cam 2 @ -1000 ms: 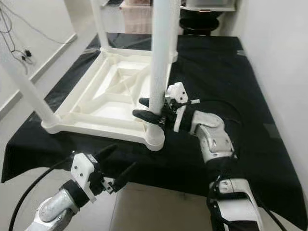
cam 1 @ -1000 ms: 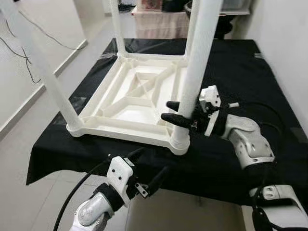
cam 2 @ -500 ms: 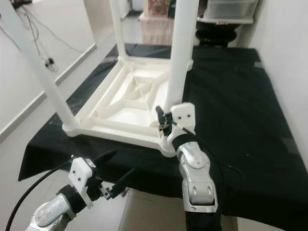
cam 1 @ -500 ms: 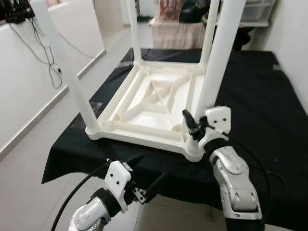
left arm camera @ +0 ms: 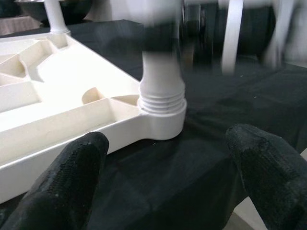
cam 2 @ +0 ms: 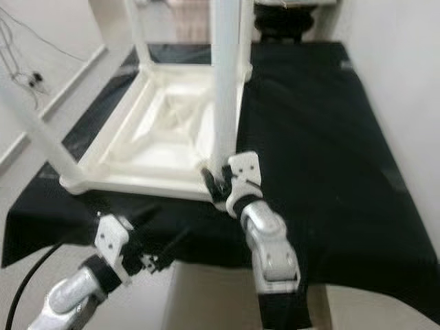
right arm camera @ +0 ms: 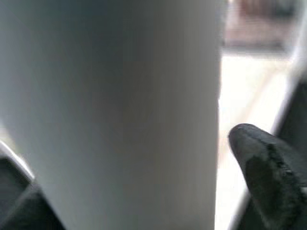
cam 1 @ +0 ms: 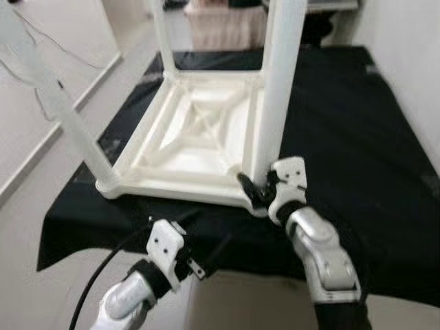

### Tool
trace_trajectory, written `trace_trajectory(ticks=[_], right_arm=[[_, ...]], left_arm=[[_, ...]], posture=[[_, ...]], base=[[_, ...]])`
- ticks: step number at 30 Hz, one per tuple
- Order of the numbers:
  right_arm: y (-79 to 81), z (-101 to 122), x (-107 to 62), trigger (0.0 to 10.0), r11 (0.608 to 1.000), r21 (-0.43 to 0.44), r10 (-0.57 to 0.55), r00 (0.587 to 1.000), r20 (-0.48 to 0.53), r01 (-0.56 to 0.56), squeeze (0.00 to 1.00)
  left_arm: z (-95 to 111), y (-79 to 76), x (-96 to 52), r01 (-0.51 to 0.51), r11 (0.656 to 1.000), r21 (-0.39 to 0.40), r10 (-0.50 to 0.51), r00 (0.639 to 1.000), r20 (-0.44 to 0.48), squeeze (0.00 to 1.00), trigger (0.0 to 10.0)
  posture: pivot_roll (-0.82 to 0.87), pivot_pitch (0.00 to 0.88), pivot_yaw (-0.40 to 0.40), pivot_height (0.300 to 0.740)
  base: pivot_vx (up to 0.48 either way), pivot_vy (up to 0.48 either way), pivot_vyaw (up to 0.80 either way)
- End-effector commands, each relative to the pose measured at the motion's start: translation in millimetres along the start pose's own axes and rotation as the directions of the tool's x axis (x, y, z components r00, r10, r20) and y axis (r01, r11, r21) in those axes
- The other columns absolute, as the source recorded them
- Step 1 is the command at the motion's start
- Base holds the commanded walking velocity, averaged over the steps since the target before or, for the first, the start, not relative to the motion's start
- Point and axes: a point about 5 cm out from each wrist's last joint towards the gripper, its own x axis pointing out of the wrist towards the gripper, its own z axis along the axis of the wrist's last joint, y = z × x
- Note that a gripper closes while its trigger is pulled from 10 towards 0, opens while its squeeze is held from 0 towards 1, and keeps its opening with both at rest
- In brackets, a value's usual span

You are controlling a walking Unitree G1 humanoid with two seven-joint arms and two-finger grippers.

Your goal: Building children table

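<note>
R gripper (cam 1: 253,194) dropped to near leg (cam 1: 278,89) base vs 1s ago.

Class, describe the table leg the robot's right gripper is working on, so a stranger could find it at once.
On the black cloth lies an upturned white children's table, legs pointing up. The wanted leg stands at the near corner on the robot's right. Unlike the other legs, it has the right gripper at its base.

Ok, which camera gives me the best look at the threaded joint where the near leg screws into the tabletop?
The left wrist view: the threaded joint sits sharp and unobstructed in its corner socket. Both eye views are blurred, with the right gripper partly covering it. The right wrist view shows the leg shaft close up.
</note>
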Motion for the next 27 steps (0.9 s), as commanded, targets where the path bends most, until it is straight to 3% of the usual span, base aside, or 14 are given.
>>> trace_trajectory(ticks=[1, 2, 3, 10, 13, 14, 16, 17, 18, 23, 27], right_arm=[[8.5, 0.5, 3.6, 10.0, 0.988, -0.015, 0.156, 0.988, 0.006, -0.156, 0.18], [7.1, 1.5, 3.7, 10.0, 0.983, -0.033, 0.18, 0.984, 0.003, -0.18, 0.18], [5.4, 2.2, 3.7, 10.0, 0.979, -0.037, 0.201, 0.98, -0.003, -0.201, 0.0], [-18.6, 8.7, 13.3, 10.0, 0.937, -0.103, 0.329, 0.943, -0.055, -0.333, 0.0], [-24.9, 15.0, 16.8, 10.0, 0.896, -0.103, 0.428, 0.902, -0.061, -0.432, 0.0], [-26.8, 15.6, 17.7, 9.3, 0.89, -0.104, 0.44, 0.896, -0.066, -0.444, 0.0], [-29.0, 15.8, 18.6, 2.7, 0.884, -0.086, 0.456, 0.888, -0.065, -0.46, 0.0], [-29.0, 15.8, 18.6, 2.7, 0.884, -0.086, 0.456, 0.888, -0.065, -0.46, 0.0], [-29.6, 16.1, 18.4, 0.0, 0.877, -0.082, 0.47, 0.88, -0.064, -0.474, 0.0], [-30.3, 15.3, 13.7, 0.0, 0.837, -0.061, 0.541, 0.838, -0.064, -0.545, 0.0], [-31.7, 13.6, 12.4, 0.0, 0.827, -0.058, 0.556, 0.829, -0.064, -0.56, 0.0]], left_arm=[[-5.4, -2.6, -2.3, -0.002, 1.0, -0.011, 0.002, 1.0, -0.021, 0.0, 10.0], [-5.5, -2.9, -2.0, -0.003, 1.0, -0.011, 0.002, 1.0, -0.02, 0.0, 10.0], [-5.6, -3.2, -1.9, -0.003, 1.0, -0.011, 0.003, 1.0, -0.02, 0.0, 10.0], [-6.1, -6.0, -0.8, -0.01, 1.0, -0.012, 0.009, 1.0, -0.015, 0.0, 10.0], [-6.1, -7.3, -0.5, -0.013, 1.0, -0.013, 0.013, 1.0, -0.013, 0.0, 10.0], [-6.0, -7.5, -0.3, -0.013, 1.0, -0.013, 0.013, 1.0, -0.013, 0.0, 10.0], [-5.9, -7.8, -0.3, -0.014, 1.0, -0.013, 0.014, 1.0, -0.012, 0.0, 10.0], [-5.9, -7.8, -0.3, -0.014, 1.0, -0.013, 0.014, 1.0, -0.012, 0.0, 10.0], [-5.7, -7.9, -0.2, -0.014, 1.0, -0.014, 0.014, 1.0, -0.011, 0.0, 10.0], [-4.8, -7.9, -0.4, -0.015, 1.0, -0.014, 0.015, 1.0, -0.011, 0.0, 10.0], [-4.5, -7.5, -0.7, -0.015, 1.0, -0.014, 0.014, 1.0, -0.011, 0.0, 10.0]], posture=[[-0.05, 0.144, 0.039, 0.74], [-0.05, 0.144, 0.039, 0.74], [-0.05, 0.143, 0.037, 0.74], [-0.04, 0.136, 0.019, 0.74], [-0.04, 0.135, 0.016, 0.74], [-0.04, 0.135, 0.015, 0.74], [-0.04, 0.136, 0.014, 0.74], [-0.04, 0.136, 0.014, 0.74], [-0.04, 0.137, 0.015, 0.74], [-0.04, 0.146, 0.021, 0.74], [-0.05, 0.148, 0.022, 0.74]], base=[[0.0, 0.0, 0.0], [0.0, 0.0, 0.0], [0.0, 0.0, 0.0], [0.0, 0.0, 0.0], [0.0, 0.0, 0.0], [0.0, 0.0, 0.0], [0.0, 0.0, 0.0], [0.0, 0.0, 0.0], [0.0, 0.0, 0.0], [0.0, 0.0, 0.0], [0.0, 0.0, 0.0]])
